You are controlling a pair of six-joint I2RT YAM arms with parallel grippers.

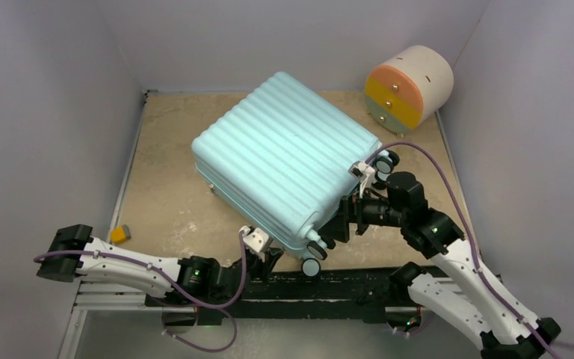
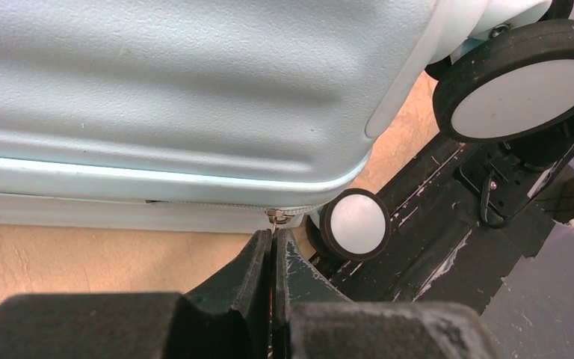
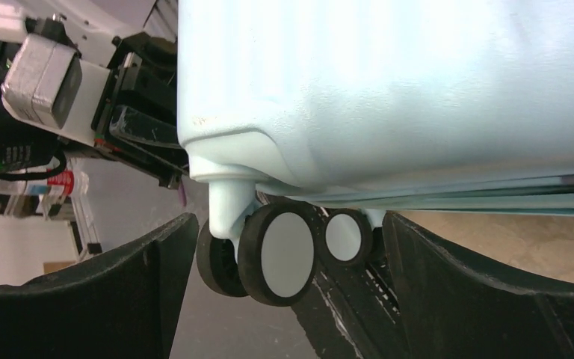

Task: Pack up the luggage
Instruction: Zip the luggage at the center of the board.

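Luggage [image 1: 284, 161] lies shut on the tan table [image 1: 168, 179], ribbed shell up, roughly centre and angled, with its wheel end toward the near right. With both halves together, nothing inside shows. Drawer unit [image 1: 418, 75], round and cream, sits at the back right corner, apart from the luggage. Its orange, yellow and green fronts are all pushed in, so the contents are hidden. Small orange-yellow block [image 1: 120, 235] sits on the table near the left edge, well apart from everything.

Left gripper [image 2: 273, 238] is at the near corner of the luggage, low by the seam. Only the left wrist view shows the detail: its fingers are pressed together with the tips right under the zip pull [image 2: 276, 217]. I cannot tell whether the tab is actually pinched between them. The zip line runs open along the seam to the left of the pull.

Right gripper [image 3: 291, 224] is at the wheel end. In the right wrist view its fingers are spread wide, holding nothing, with the black-and-white wheels [image 3: 280, 254] seen between them. I cannot tell if they touch. The top view hides both sets of fingertips behind the wrists and the shell, but it alone shows the drawer unit and the block.
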